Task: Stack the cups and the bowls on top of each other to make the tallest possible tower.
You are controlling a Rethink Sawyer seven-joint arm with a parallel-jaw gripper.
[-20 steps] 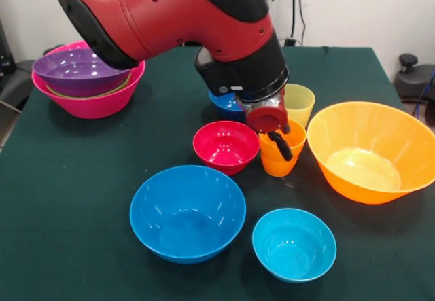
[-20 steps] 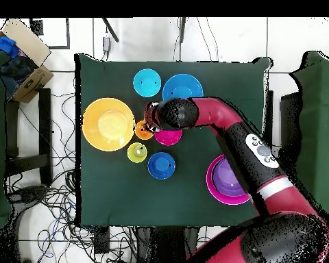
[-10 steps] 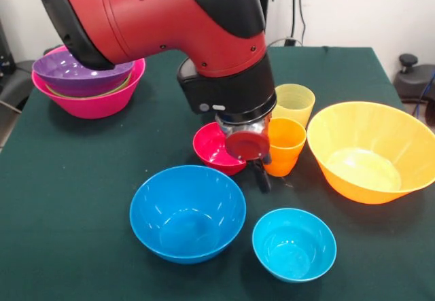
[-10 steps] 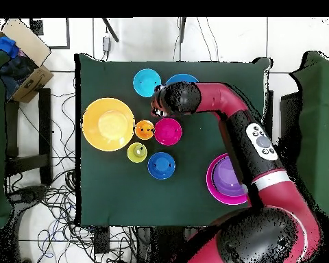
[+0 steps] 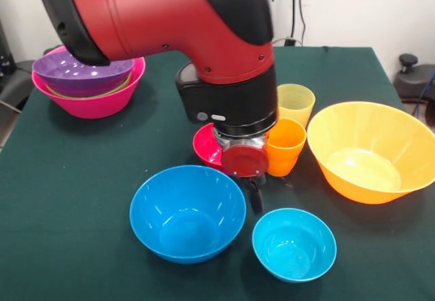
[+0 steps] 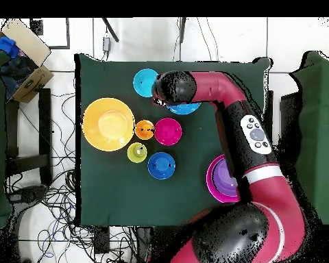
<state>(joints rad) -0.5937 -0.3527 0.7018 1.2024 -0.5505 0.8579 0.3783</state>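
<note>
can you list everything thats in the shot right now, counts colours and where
large orange bowl: 1, orange, right side of the front view, beside the cups
sky blue bowl: 1, medium, near centre of the front view
cyan bowl: 1, small, right of the sky blue bowl
red bowl: 1, small, partly behind the arm
dark blue bowl: 1, small, seen in the overhead view only
orange cup: 1, upright, next to the red bowl
yellow cup: 1, translucent, behind the orange cup
tower: 1, pink bowl base, green rim, purple bowl on top
table: 1, dark green cover
cardboard box: 1, off the table
gripper: 1, black, between sky blue and cyan bowls, holding nothing visible
</note>
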